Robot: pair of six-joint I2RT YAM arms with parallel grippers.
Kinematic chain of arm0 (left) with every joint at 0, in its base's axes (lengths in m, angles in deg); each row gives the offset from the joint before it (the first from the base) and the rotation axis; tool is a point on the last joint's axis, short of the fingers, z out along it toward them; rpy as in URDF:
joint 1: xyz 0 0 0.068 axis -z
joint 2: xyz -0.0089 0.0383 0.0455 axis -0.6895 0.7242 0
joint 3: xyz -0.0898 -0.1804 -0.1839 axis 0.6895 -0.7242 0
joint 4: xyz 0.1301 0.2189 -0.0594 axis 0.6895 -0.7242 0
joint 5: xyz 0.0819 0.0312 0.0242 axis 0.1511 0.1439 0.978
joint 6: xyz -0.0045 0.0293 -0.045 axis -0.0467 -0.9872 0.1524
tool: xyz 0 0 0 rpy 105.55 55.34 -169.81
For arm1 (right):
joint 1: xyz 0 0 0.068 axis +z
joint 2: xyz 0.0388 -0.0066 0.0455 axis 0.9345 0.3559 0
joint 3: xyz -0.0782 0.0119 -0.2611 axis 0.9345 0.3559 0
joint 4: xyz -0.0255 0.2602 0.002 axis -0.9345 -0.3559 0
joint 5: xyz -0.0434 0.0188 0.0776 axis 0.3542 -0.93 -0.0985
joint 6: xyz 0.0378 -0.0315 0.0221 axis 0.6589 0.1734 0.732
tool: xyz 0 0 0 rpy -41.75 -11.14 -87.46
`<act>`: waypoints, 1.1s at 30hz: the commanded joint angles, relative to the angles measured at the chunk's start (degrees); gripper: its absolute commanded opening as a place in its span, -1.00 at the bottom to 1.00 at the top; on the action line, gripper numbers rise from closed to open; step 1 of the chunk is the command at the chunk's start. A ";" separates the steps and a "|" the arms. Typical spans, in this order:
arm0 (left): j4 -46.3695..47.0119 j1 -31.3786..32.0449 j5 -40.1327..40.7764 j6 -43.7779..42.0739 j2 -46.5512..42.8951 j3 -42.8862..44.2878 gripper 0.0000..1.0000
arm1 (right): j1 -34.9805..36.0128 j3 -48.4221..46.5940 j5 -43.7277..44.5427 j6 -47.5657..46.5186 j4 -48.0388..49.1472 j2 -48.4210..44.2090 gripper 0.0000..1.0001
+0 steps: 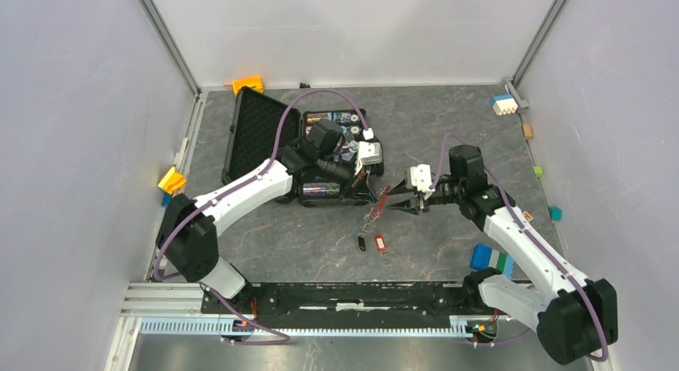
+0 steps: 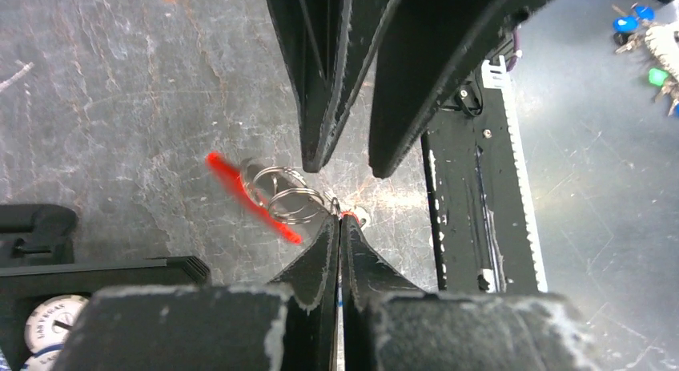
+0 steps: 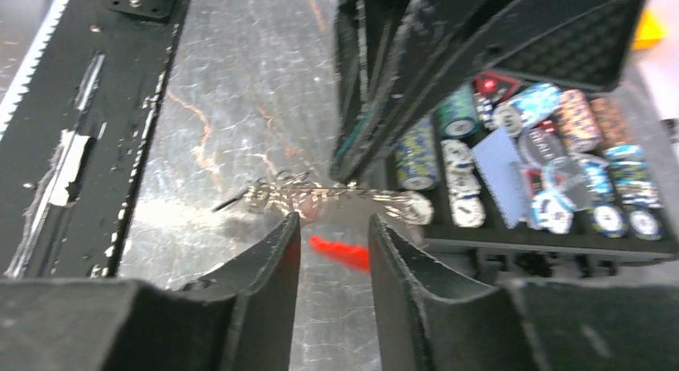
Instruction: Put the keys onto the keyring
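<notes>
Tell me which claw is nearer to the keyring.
Left. The left claw is shut on the keyring; the right claw stands open close beside it.

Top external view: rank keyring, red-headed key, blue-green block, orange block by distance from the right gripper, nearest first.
1. keyring, at the right gripper, jaws open, mid-table.
2. red-headed key, on the table, nearer the arm bases.
3. blue-green block, beside the right arm's base.
4. orange block, far left corner.

Small things counted: four.
One red-headed key (image 1: 380,243), one dark-headed key (image 1: 361,243), one keyring (image 2: 228,174), one open poker-chip case (image 1: 255,131).
</notes>
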 commanded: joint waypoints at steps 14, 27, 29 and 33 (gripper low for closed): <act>-3.08 3.50 3.30 -9.43 -7.80 4.46 -0.96 | 0.57 -4.54 -6.28 8.89 5.48 -2.45 -0.40; -3.08 4.56 4.10 -9.32 -7.85 4.05 -0.95 | 1.45 -3.32 -6.89 12.28 8.90 -0.12 -0.76; -3.08 4.71 4.31 -9.38 -8.03 3.88 -0.96 | 1.45 -2.21 -5.88 15.21 12.03 -0.43 -0.92; -2.37 4.73 4.51 -9.53 -8.66 2.78 -0.96 | 1.52 0.04 -4.36 19.00 16.73 -0.93 -1.00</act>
